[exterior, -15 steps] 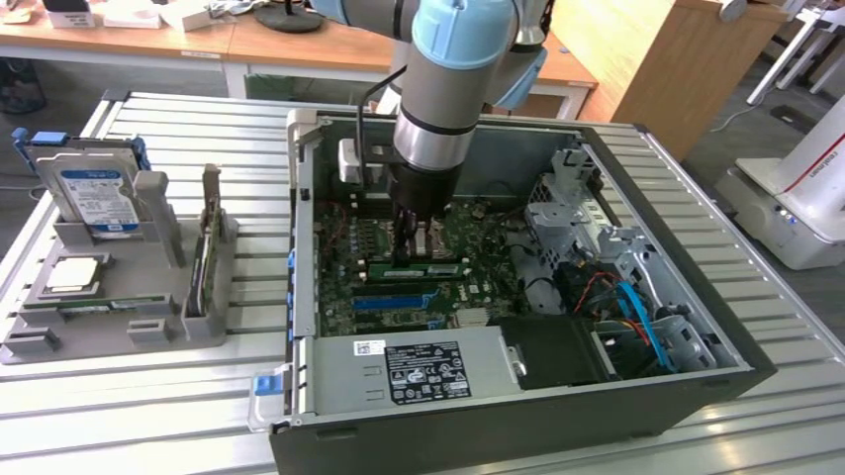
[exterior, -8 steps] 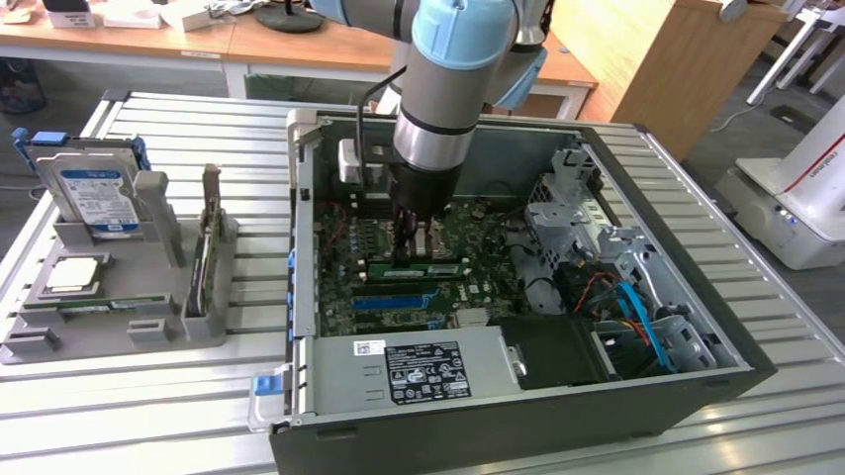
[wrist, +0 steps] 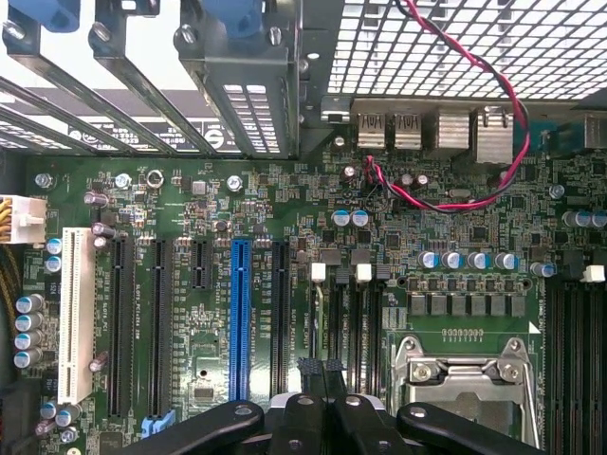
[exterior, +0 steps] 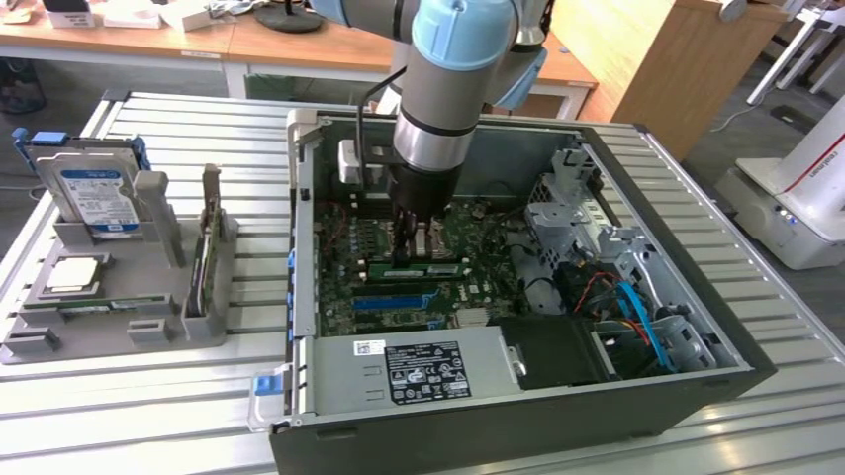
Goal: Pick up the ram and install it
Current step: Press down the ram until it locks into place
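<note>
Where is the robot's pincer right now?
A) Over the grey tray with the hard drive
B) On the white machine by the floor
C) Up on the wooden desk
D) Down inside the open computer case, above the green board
D: in the exterior view the arm reaches down into the open computer case and the pincer sits just over the green motherboard, away from the grey tray.

The arm's upper part [exterior: 462,40] is cut off by the exterior view's top edge, its black wrist hides the motherboard [exterior: 396,277] beneath, and whether the gripper [wrist: 322,374] holds anything cannot be told.
</note>
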Robot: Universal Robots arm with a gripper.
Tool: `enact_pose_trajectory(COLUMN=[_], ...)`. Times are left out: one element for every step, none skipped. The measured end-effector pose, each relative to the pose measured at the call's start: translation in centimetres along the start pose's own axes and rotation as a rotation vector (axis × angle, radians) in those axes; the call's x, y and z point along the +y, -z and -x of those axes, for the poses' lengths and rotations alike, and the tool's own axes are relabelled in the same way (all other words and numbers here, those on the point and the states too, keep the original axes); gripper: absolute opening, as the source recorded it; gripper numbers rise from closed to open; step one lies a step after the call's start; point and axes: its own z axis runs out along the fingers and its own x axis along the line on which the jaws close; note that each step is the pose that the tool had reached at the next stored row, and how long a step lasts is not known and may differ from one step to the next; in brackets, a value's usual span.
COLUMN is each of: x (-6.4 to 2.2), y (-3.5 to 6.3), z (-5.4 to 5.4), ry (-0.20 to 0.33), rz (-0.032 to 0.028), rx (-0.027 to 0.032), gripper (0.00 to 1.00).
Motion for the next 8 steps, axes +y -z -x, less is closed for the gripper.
enact_pose_trajectory(x=[0.00,0.00,0.00,0.00,0.00,0.00,0.00,0.00], y=[-0.01,0.00,-0.01,-0.01,-0.02,-0.04,-0.07,-0.08], z=[0.00,0.00,0.00,0.00,0.00,0.00,0.00,0.00], ry=[0.000,0.000,0.000,0.000,0.000,0.000,0.000,0.000], rz=[0.0000,0.0000,0.0000,-0.0001,-0.0001,-0.0001,-0.0003,-0.0002], rx=[0.0000,0.0000,0.0000,-0.0001,-0.0002,-0.0003,-0.0005,-0.0003], gripper=[0.11,0.11,0.11,0.11,0.11,0.11,0.11,0.11])
